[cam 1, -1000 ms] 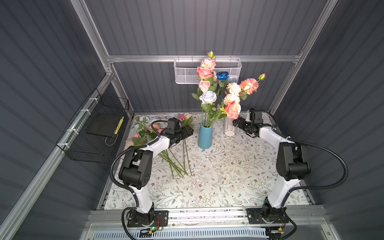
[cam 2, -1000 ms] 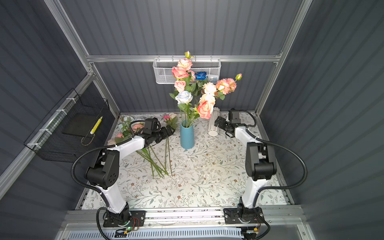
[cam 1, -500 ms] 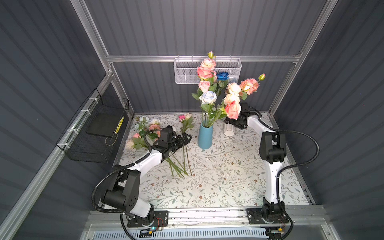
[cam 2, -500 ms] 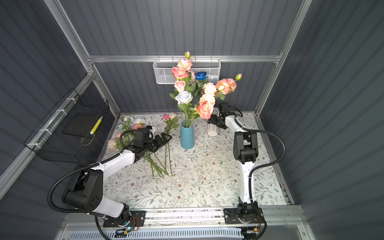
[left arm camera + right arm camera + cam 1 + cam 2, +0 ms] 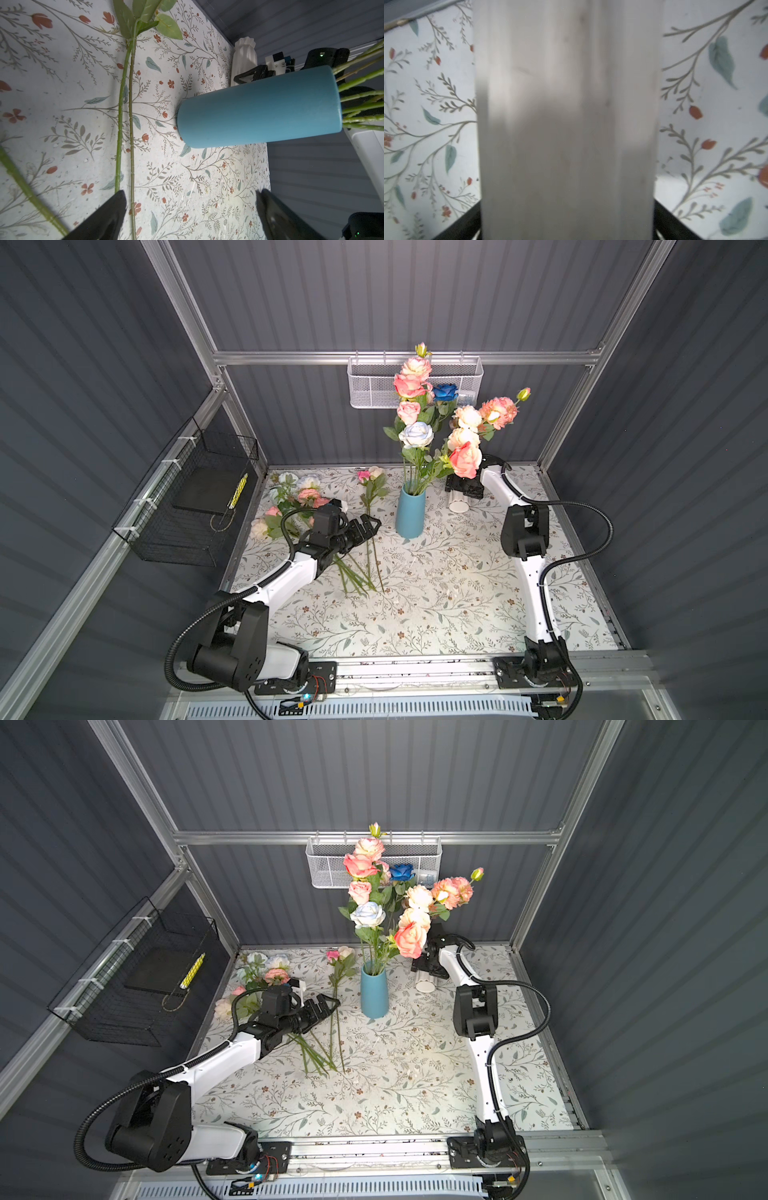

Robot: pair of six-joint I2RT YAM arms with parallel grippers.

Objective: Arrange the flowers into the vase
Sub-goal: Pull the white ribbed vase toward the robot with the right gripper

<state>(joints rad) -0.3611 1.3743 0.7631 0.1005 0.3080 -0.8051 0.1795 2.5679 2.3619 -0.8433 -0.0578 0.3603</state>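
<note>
A blue vase stands at the back middle and holds several flowers in pink, peach, cream, pale blue and deep blue. More flowers lie on the table at the left, and a pink and cream pair has its long stems stretched toward the front. My left gripper hangs open low over those stems, and one thin stem runs just inside one finger. My right gripper has its fingers open around a white vase.
A white mesh basket hangs on the back wall behind the blooms. A black wire basket is fixed to the left wall. The floral table mat stretches from the vases to the front rail.
The right gripper has moved left from beside the white vase to around it, and its jaws have narrowed. The left gripper has risen a little and shifted slightly toward the front.
</note>
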